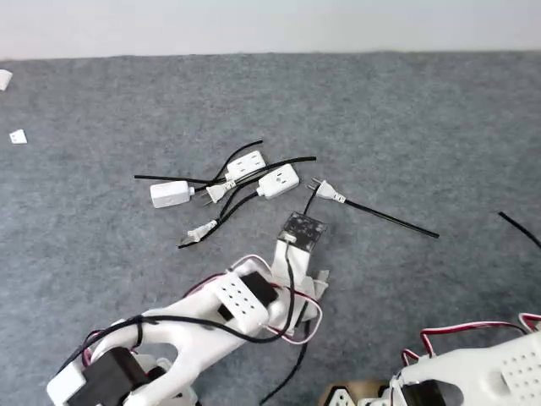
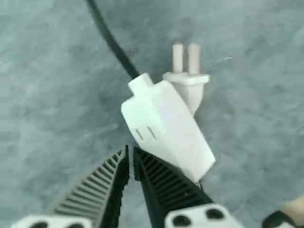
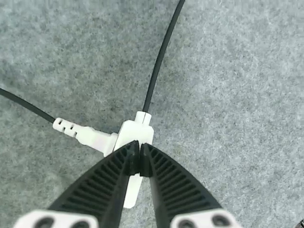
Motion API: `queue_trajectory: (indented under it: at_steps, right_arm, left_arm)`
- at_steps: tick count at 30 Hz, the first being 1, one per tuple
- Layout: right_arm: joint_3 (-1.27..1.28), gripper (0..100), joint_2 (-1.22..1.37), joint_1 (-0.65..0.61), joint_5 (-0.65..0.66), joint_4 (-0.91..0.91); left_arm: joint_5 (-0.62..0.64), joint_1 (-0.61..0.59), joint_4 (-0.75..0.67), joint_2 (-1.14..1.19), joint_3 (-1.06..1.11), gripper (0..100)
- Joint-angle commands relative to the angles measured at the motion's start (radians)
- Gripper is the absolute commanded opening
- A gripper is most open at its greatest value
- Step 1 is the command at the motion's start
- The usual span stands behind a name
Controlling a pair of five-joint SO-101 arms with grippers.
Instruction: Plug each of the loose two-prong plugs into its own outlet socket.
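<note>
In the left wrist view my left gripper [image 2: 131, 159] is shut with nothing between its ribbed fingers. A white outlet socket [image 2: 164, 126] on a black cord lies just beyond the tips, against one finger. A white two-prong plug [image 2: 186, 78] rests behind it, prongs pointing away. My right gripper [image 3: 139, 156] is also shut, its tips over another white socket [image 3: 136, 135], and a white plug [image 3: 80, 134] meets that socket's side. In the high view several sockets [image 1: 277, 180] and loose plugs [image 1: 326, 191] lie mid-carpet, ahead of the left arm [image 1: 245, 304].
Grey carpet covers the table. Black cords [image 1: 393, 218] trail from the plugs and sockets across the middle. The right arm [image 1: 486, 372] sits at the near right corner. Two small white scraps [image 1: 18, 136] lie at the far left.
</note>
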Motion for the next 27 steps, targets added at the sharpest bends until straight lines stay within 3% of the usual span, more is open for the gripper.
queue_trajectory:
  at_steps: [1, 16, 27]
  right_arm:
    - [-0.020, 1.2, -0.002, -0.010, 0.012, -0.012]
    - [-0.023, 1.2, 0.039, -0.024, 0.012, -0.027]
    - [-0.021, 1.2, 0.041, -0.033, 0.012, -0.025]
  left_arm:
    - [0.008, 0.025, -0.077, -0.026, -0.042, 1]
    - [0.006, -0.051, -0.023, -0.025, -0.147, 1]
    - [0.008, 0.083, -0.166, -0.020, -0.082, 1]
